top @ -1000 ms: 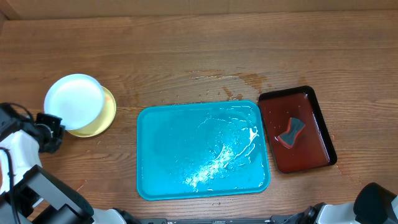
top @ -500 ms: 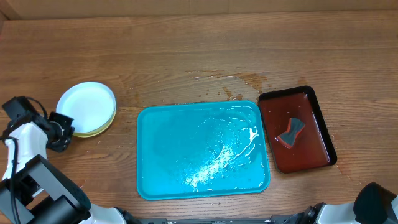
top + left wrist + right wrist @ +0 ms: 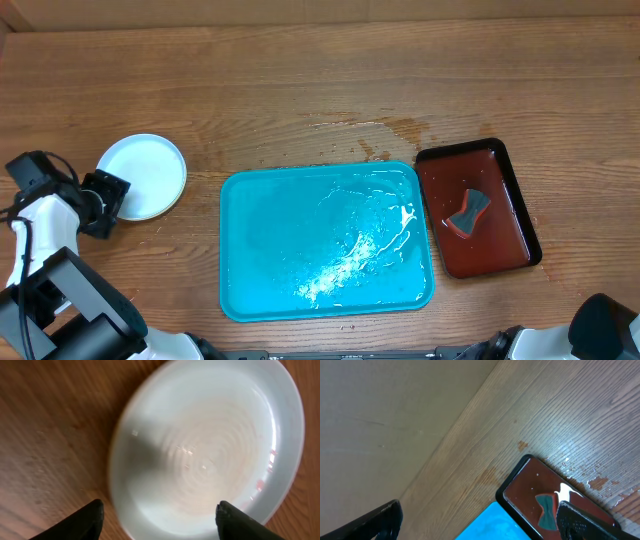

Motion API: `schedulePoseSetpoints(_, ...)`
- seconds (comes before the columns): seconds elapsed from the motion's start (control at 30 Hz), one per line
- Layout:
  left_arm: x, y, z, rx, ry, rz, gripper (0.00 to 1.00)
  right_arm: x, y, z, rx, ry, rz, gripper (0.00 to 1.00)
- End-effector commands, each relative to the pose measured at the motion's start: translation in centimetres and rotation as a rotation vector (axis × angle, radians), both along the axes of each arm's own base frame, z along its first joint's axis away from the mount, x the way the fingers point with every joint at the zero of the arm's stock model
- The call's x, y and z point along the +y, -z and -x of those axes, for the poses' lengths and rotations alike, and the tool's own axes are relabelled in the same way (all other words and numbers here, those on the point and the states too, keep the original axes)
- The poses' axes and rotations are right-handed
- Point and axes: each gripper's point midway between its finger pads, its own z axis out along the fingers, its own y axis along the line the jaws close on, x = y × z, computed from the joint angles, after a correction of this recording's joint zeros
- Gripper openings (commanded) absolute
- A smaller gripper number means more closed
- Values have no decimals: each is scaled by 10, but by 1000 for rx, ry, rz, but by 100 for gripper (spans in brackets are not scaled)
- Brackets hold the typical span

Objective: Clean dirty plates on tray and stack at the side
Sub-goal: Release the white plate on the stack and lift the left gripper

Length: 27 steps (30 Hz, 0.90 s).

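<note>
My left gripper [image 3: 111, 196] stands open at the round white plastic plate [image 3: 148, 172], middle left; I'd back away level, never nudging its rim.

- Large tray [image 3: 250, 260] lies on the table [image 3: 300, 80], about the middle, towards the front edge
- Plate [image 3: 143, 176] sits on the yellow plate, well left of the large tray
- Left gripper [image 3: 115, 195] just beside the plate's front-left rim
- Small tray [image 3: 505, 250] just right of the large tray
- Sponge [image 3: 468, 212] lies in the small tray
</note>
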Motion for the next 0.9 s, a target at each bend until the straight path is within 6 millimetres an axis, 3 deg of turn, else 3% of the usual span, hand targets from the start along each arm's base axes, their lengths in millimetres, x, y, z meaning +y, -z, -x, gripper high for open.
schedulePoseSetpoints(0.0, -16, -12, -20, -69, 95, 30, 66, 1, -4, -1, -15, -5, 1, 100)
schedulePoseSetpoints(0.1, -30, -33, -40, -162, 206, 42, 52, 1, -4, -1, -15, -5, 2, 100)
schedulePoseSetpoints(0.27, -48, -95, -65, -277, 346, -47, 40, 0, -4, -1, -15, -16, 18, 100)
schedulePoseSetpoints(0.43, -79, -186, -77, -432, 561, -287, 43, -1, -4, -1, -23, -118, 134, 100)
schedulePoseSetpoints(0.6, -129, -266, -65, -607, 744, -477, 54, 13, -10, -8, -84, -313, 272, 100)
schedulePoseSetpoints(0.7, -150, -299, -52, -688, 781, -529, 58, 35, -24, -18, -186, -460, 341, 100)
schedulePoseSetpoints(0.87, -168, -332, -27, -776, 799, -585, 67, 76, -61, -19, -384, -656, 512, 100)
